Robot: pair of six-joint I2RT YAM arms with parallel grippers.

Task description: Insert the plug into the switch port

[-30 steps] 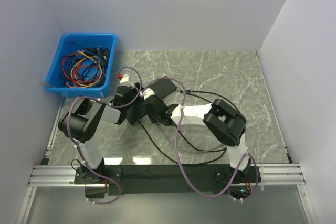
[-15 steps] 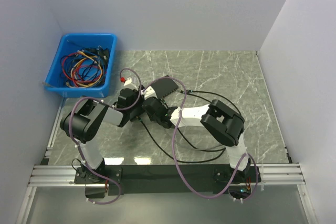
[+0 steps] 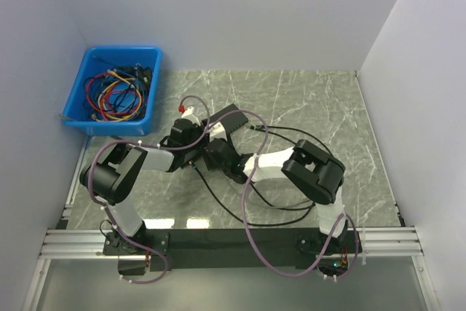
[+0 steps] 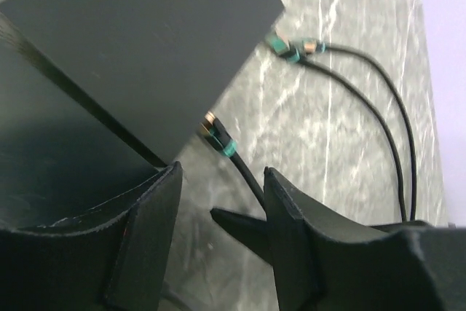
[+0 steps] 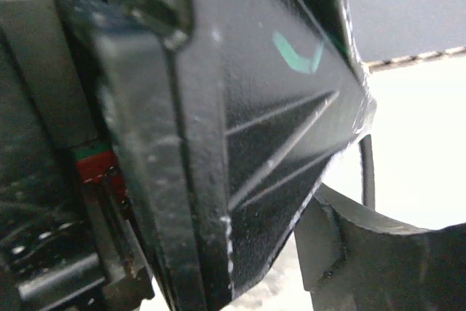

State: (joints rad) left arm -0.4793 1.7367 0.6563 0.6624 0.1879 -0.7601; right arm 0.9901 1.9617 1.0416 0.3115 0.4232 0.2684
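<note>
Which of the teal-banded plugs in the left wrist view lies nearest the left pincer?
The lone plug beside the black switch's lower edge, just ahead of the left pincer; the other plugs lie together farther off, past the switch's corner.

Robot lab, benchtop test cell. Grey-green marble-print worktop point(image 3: 313, 100) is boxed in by plain white panels point(image 3: 240, 12) on its far, left and right edges. Aluminium extrusion rail point(image 3: 73, 242) and black mounting plate point(image 3: 226, 238) run along the near edge. Blue bin point(image 3: 109, 126) of coloured patch cables point(image 3: 109, 96) sits at the far left corner.
</note>
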